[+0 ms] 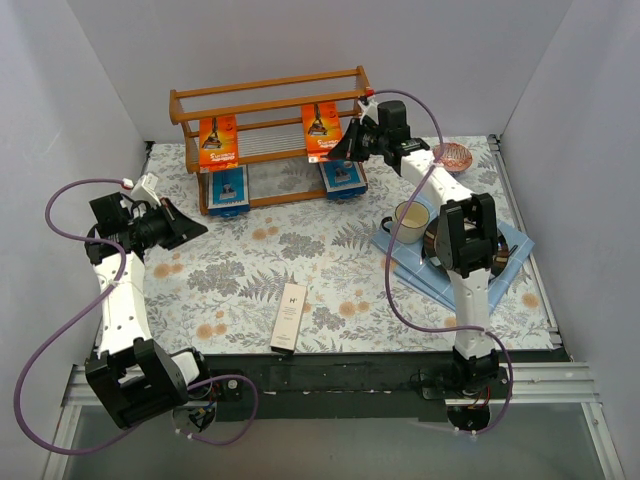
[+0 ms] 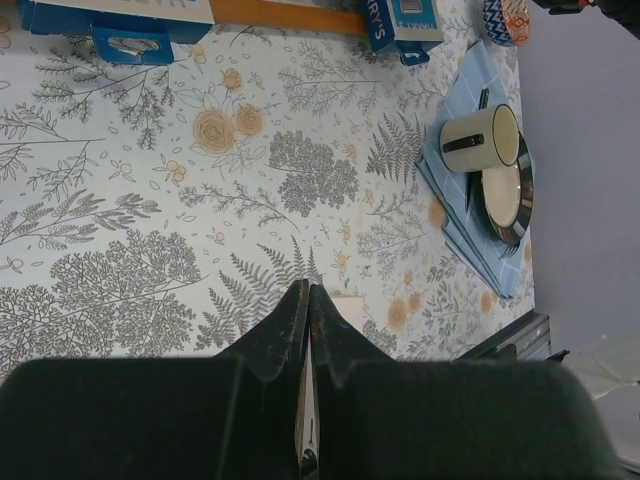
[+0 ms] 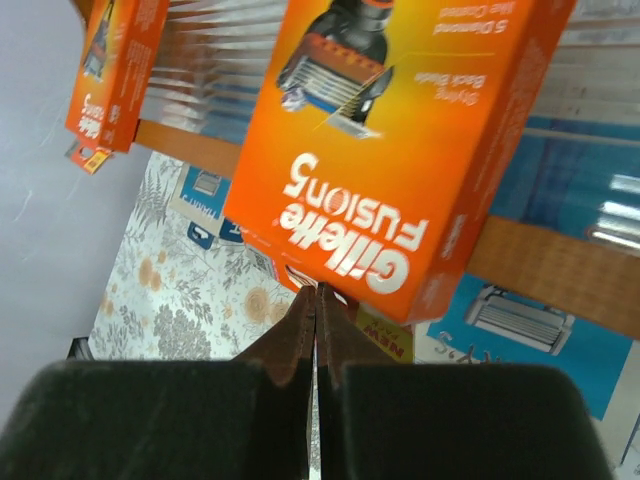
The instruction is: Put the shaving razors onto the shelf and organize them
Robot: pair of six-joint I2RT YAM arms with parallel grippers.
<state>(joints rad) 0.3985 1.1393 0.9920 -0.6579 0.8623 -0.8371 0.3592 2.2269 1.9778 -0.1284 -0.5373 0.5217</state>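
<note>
The wooden shelf (image 1: 270, 88) stands at the back of the table. Two orange packs (image 1: 217, 142) (image 1: 322, 131) stand on its upper tier, and two blue packs (image 1: 228, 187) (image 1: 343, 175) stand below them. My right gripper (image 3: 317, 292) is shut on the hang tab of the right orange pack (image 3: 400, 150); the other orange pack (image 3: 115, 70) is further left. The slim white box (image 1: 290, 316) lies on the table near the front. My left gripper (image 1: 185, 225) is shut and empty above the table's left side; its wrist view (image 2: 308, 290) shows the box's end (image 2: 348, 305) just beyond the fingertips.
A blue cloth (image 1: 500, 262) lies at the right with a cream mug (image 1: 410, 222) and a dark round pan (image 2: 505, 195) on it. A patterned bowl (image 1: 455, 155) sits at the back right. White walls enclose the floral tabletop (image 1: 300, 250).
</note>
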